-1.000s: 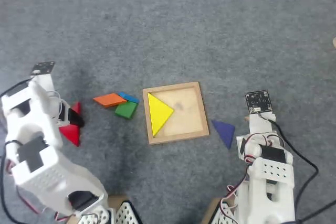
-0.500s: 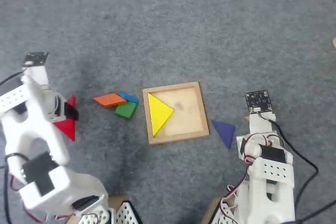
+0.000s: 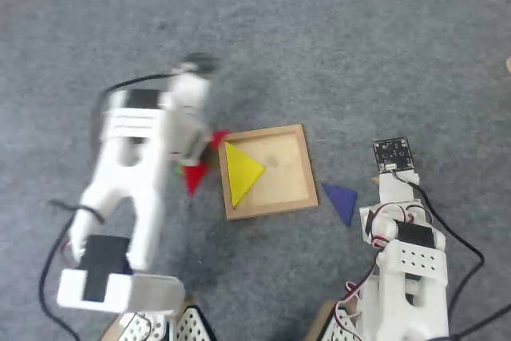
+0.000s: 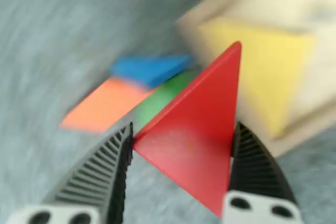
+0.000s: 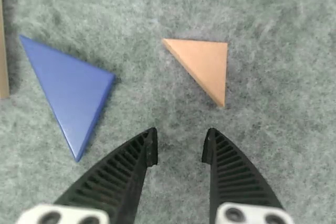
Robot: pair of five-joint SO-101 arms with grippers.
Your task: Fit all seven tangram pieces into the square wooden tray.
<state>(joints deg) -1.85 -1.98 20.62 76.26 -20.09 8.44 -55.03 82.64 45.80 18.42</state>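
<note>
My left gripper (image 4: 181, 145) is shut on a red triangle (image 4: 197, 145), held in the air just left of the square wooden tray (image 3: 291, 193); from above the red triangle (image 3: 196, 173) shows beside the tray's left rim. A yellow triangle (image 3: 239, 172) lies in the tray's left half. Orange (image 4: 102, 103), blue (image 4: 149, 68) and green (image 4: 163, 98) pieces lie under the held triangle. My right gripper (image 5: 178, 142) is open above the carpet, near a dark blue triangle (image 5: 68, 87) and a tan triangle (image 5: 205, 66).
Grey carpet covers the table. The dark blue triangle (image 3: 342, 200) lies between the tray and the right arm's base (image 3: 403, 277). The left arm (image 3: 136, 189) stretches across the area left of the tray.
The left arm has swung right from the far left of the table, carrying the red triangle to the tray's left edge. The right arm has not moved.
</note>
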